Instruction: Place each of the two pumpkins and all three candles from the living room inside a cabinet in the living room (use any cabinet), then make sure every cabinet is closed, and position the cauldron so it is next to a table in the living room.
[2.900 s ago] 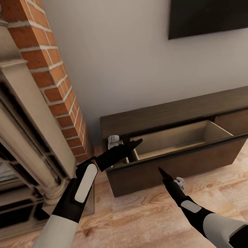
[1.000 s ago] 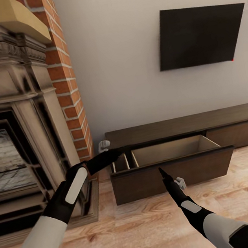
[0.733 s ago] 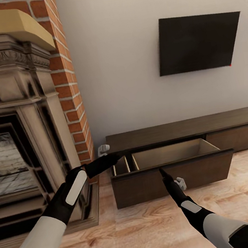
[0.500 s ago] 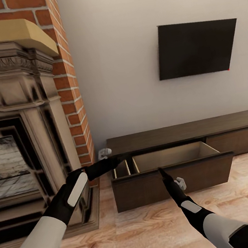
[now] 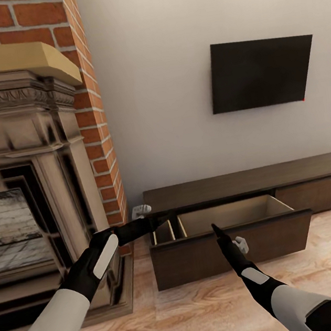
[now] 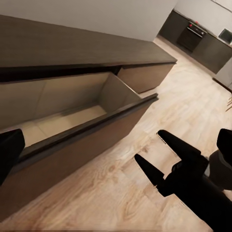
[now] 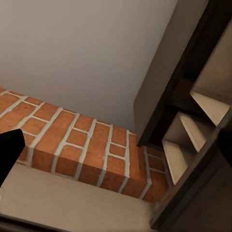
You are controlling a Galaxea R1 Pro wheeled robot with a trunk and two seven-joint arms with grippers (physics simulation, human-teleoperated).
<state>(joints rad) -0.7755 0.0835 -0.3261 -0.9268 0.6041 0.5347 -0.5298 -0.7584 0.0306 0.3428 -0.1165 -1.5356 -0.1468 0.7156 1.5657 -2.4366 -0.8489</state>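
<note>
The cabinet (image 5: 242, 180) is a long, low dark-brown unit against the white wall. Its left drawer (image 5: 231, 248) is pulled out, and the pale wood inside, with small dividers at its left end, has nothing in it. My left gripper (image 5: 160, 220) reaches over the drawer's left end and looks open. My right gripper (image 5: 214, 228) hovers in front of the drawer front; in the left wrist view the right gripper (image 6: 150, 150) has its fingers spread and empty, beside the drawer (image 6: 63, 121). No pumpkins, candles, cauldron or table are in view.
A stone fireplace (image 5: 24, 181) and its brick chimney (image 5: 92, 118) stand close on the left, next to the cabinet's end. A black TV (image 5: 260, 73) hangs above the cabinet. Wooden floor (image 5: 208, 307) lies before it. Dark kitchen units (image 6: 193, 36) stand far off.
The whole picture has shifted as the camera rose and drew back. My left gripper's tip has drawn back from the drawer's divider toward its left end. The drawer stays open.
</note>
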